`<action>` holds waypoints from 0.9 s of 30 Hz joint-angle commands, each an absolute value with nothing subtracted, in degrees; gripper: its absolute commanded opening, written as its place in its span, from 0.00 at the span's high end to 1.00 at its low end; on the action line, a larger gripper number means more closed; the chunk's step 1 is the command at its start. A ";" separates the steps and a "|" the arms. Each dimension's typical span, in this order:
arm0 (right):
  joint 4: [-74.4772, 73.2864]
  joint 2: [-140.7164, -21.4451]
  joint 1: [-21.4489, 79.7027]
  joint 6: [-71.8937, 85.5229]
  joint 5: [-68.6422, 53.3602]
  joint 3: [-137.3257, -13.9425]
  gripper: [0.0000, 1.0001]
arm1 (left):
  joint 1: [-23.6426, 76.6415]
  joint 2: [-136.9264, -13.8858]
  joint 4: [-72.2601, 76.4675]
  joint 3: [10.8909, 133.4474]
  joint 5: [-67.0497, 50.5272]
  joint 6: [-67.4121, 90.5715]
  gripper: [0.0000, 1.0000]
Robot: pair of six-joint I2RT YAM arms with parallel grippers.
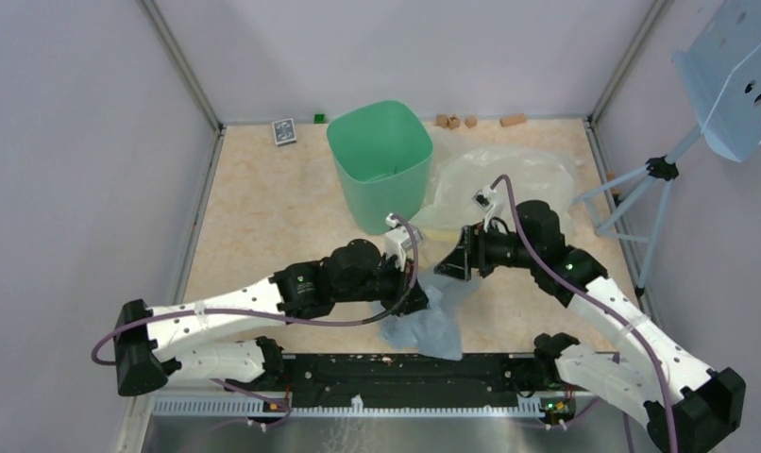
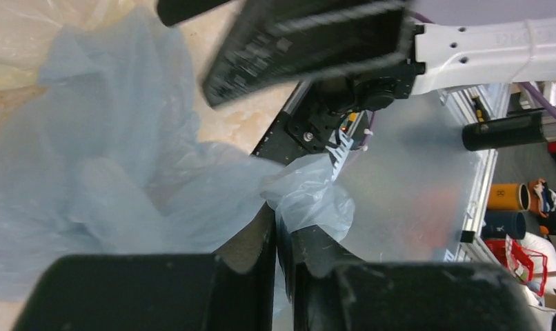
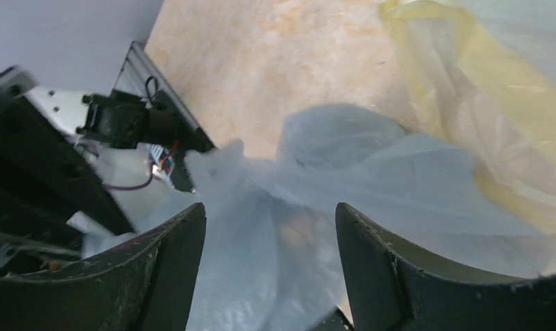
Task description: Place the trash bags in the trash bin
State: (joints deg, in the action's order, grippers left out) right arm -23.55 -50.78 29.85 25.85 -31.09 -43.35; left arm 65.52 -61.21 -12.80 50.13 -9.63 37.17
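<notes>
1. Left pincer (image 2: 283, 233) has its two fingers almost together, and a thin fold of the pale blue trash bag (image 1: 431, 326) is clamped in the narrow gap between them.
2. Right pincer (image 3: 270, 214) stands with its fingers wide apart. The blue film passes between and under them, but they do not grip it.
3. The two pincers face each other closely, just in front of the trash bin (image 1: 377, 203), with the upper part of the trash bag between them.
4. The trash bag is outside the bin. It is crumpled, and most of it hangs from the left pincer above the surface (image 1: 263, 208) near the arm bases, with one part reaching over the black rail at the near edge.
5. The trash bin stands upright toward the back of the surface, its opening turned up. Inside it, only the green walls and bottom show clearly; there is a small mark low down that I cannot identify.
6. A cream-yellow bag (image 1: 509, 179) lies spread on the surface just to the right of the bin, touching its side, and it also is outside the bin.
</notes>
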 commanded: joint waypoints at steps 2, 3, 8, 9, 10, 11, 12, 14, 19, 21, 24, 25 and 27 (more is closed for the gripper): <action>-17.94 -45.79 33.04 22.40 -40.52 -40.32 0.31 | 66.54 -63.71 -8.50 50.13 -4.37 37.60 0.84; -17.53 -44.81 33.43 22.16 -41.12 -39.47 0.31 | 66.53 -63.86 -8.78 49.92 -3.38 37.96 0.84; -16.91 -37.95 33.77 20.86 -39.45 -36.69 0.32 | 66.53 -63.36 -10.53 50.12 -0.52 38.34 0.85; -17.07 -36.71 33.83 20.88 -38.71 -36.73 0.32 | 66.53 -63.39 -10.52 50.14 -0.53 38.37 0.85; -17.33 -35.66 33.80 20.89 -38.14 -36.99 0.33 | 66.53 -63.58 -10.48 50.30 -0.53 38.33 0.85; -17.77 -34.93 33.80 20.93 -37.84 -37.51 0.33 | 66.53 -63.99 -10.63 50.54 -0.47 38.32 0.85; -18.70 -34.34 33.79 20.58 -36.99 -38.35 0.33 | 66.49 -64.40 -10.84 50.91 -0.48 38.36 0.85; -22.01 -33.94 33.82 18.60 -37.07 -41.36 0.33 | 66.53 -65.98 -11.37 51.57 -0.71 38.32 0.85; -29.53 -36.80 33.84 15.23 -42.37 -46.60 0.33 | 66.53 -69.10 -11.38 53.68 -2.06 38.07 0.86; -29.94 -37.39 34.20 15.15 -42.55 -45.72 0.34 | 66.53 -69.58 -11.06 54.76 -2.61 37.85 0.86; -27.73 -37.27 35.37 16.39 -41.83 -43.05 0.38 | 66.54 -69.61 -9.40 55.94 -4.19 37.38 0.85; -26.83 -37.26 35.80 17.01 -41.93 -42.32 0.39 | 66.53 -69.53 -9.06 56.31 -4.63 37.25 0.85; -25.39 -37.62 36.62 17.74 -42.02 -41.05 0.41 | 66.53 -69.23 -8.63 57.12 -5.29 37.03 0.85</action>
State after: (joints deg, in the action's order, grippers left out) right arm -27.51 -36.99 34.79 17.15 -40.84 -42.96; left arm 66.52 -70.19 -12.47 53.43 -3.29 37.76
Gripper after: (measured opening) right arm 0.608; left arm 0.149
